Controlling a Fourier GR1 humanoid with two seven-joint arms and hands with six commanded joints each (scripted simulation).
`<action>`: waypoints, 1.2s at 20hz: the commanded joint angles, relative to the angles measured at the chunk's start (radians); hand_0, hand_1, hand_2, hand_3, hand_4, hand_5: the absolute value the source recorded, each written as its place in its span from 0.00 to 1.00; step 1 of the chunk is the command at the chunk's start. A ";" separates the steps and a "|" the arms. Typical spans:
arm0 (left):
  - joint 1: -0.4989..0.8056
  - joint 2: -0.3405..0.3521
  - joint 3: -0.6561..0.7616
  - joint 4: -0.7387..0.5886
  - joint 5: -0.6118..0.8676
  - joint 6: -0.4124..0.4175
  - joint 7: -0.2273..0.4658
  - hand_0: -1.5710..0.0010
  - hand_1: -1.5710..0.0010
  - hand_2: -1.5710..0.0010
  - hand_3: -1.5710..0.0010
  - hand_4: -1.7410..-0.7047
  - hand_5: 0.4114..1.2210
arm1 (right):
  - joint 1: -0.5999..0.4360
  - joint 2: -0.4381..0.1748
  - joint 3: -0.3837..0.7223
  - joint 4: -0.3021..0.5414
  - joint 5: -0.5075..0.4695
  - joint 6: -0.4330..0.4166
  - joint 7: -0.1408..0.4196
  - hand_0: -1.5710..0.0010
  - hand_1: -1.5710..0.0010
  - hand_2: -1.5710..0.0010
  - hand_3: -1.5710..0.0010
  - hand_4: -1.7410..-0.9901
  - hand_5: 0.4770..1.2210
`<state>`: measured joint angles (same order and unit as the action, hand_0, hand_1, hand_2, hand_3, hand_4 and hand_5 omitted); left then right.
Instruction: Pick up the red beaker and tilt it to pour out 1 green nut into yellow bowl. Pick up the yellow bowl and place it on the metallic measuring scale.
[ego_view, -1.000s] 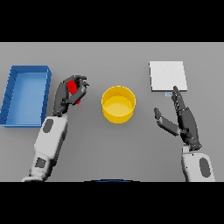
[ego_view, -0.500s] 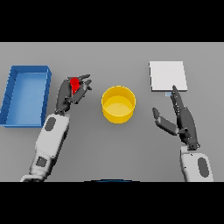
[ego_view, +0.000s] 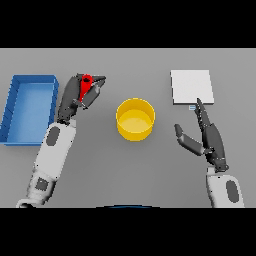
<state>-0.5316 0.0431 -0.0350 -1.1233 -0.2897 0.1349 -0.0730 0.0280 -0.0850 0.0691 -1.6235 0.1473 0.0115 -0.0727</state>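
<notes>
Seen from the head view, the left hand (ego_view: 75, 96) had its fingers curled round the red beaker (ego_view: 86, 86), gripping it to the left of the yellow bowl (ego_view: 135, 119) and a little farther back, the two well apart. The beaker was partly hidden by the fingers; whether it was lifted clear of the grey table (ego_view: 128, 170) or how far it tilted could not be told. No green nut was visible, in the beaker or in the bowl, so the pour appeared not yet made. The bowl stood on the table near the centre, well short of the scale (ego_view: 192, 86) at far right, leaving that step undone. The right hand (ego_view: 206, 136) hung idle to the right of the bowl, fingers straight and released, grasping nothing. A blue tray (ego_view: 11, 106) lay at far left.
</notes>
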 joint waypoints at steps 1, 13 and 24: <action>-0.002 0.013 -0.017 -0.020 -0.023 -0.007 0.030 0.00 0.00 0.00 0.01 0.12 0.94 | 0.004 -0.001 0.000 -0.005 -0.005 0.005 0.000 1.00 1.00 1.00 1.00 0.62 0.25; -0.148 0.155 -0.234 -0.005 -0.339 -0.136 0.171 0.00 0.00 0.00 0.00 0.03 0.89 | 0.013 0.011 0.006 -0.018 0.000 -0.003 0.017 1.00 1.00 1.00 1.00 0.61 0.29; -0.363 0.234 -0.522 0.105 -0.622 -0.454 0.180 0.00 0.00 0.00 0.11 0.09 0.99 | 0.021 0.034 0.001 -0.021 -0.025 -0.004 0.054 1.00 1.00 1.00 1.00 0.61 0.25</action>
<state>-0.8948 0.2774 -0.5571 -1.0182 -0.9122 -0.3191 0.1077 0.0490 -0.0507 0.0700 -1.6441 0.1228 0.0078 -0.0176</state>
